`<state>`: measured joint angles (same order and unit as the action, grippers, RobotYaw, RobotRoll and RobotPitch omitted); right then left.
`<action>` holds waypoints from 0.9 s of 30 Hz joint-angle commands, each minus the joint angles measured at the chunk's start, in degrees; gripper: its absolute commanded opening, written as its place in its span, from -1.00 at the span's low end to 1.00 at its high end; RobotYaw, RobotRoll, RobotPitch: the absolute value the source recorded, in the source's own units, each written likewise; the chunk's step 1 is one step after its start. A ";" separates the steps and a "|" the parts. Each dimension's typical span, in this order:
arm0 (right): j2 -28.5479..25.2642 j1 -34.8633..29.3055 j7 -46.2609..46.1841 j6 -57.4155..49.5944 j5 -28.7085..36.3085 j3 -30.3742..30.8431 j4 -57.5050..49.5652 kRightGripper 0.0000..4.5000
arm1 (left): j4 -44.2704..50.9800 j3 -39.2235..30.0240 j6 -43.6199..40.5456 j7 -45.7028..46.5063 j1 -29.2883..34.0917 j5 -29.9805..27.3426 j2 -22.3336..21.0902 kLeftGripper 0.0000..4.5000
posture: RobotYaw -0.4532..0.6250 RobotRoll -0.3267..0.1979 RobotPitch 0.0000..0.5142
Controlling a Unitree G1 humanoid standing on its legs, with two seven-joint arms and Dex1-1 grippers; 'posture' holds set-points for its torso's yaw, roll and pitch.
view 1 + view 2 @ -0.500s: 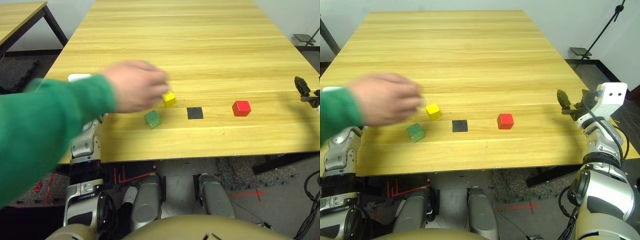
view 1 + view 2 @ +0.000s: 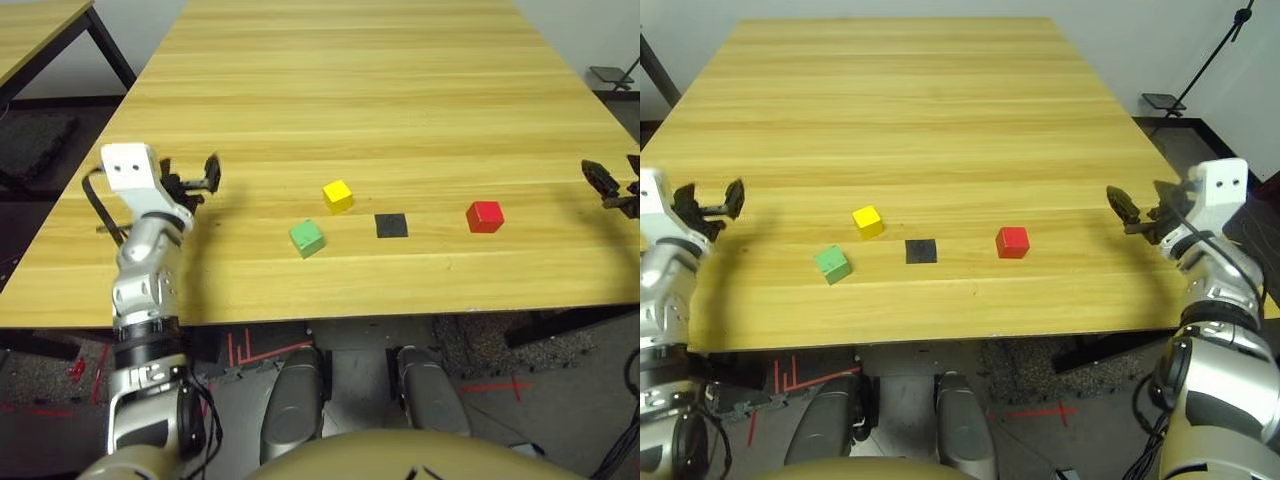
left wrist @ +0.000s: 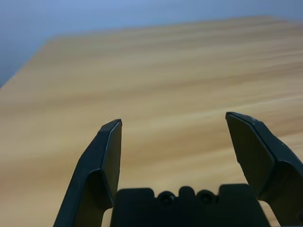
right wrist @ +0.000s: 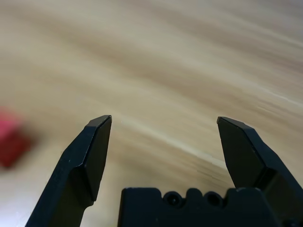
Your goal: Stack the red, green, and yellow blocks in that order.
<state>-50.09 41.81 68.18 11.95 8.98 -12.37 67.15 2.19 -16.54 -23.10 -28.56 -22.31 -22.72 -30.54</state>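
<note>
From the head camera, the red block (image 2: 1012,242), green block (image 2: 832,264) and yellow block (image 2: 868,221) are seen lying apart on the wooden desk (image 2: 920,110), a black square patch (image 2: 921,251) between them. In the left wrist view, the left claw (image 3: 174,124) is spread and empty. In the right wrist view, the right claw (image 4: 163,121) is likewise spread, the red block blurred nearby.

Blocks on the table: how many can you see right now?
3. Red block right of the black patch; yellow block and green block to its left. None stacked; none seem hidden.
</note>
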 commanded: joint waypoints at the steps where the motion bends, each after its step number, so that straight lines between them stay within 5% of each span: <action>1: -1.07 -0.53 11.90 -0.96 -3.01 5.61 -3.81 1.00 | 3.65 4.36 -5.25 -7.60 -0.51 -2.90 -3.78 0.99 | -0.04 -0.22 -0.71; 12: 3.15 11.24 22.61 5.73 -13.05 18.26 -0.79 1.00 | 8.99 19.34 -15.39 -23.49 -3.22 -3.55 -12.53 0.99 | 0.10 -0.33 -0.67; 27: 9.49 17.55 22.83 9.04 -21.24 24.96 5.45 1.00 | 13.40 23.07 -18.76 -24.21 -2.77 -3.07 -12.24 0.99 | 0.28 -0.36 -0.57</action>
<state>-40.80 58.95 90.86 20.19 -10.89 11.68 71.92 14.47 6.29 -40.98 -53.19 -25.91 -25.89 -42.89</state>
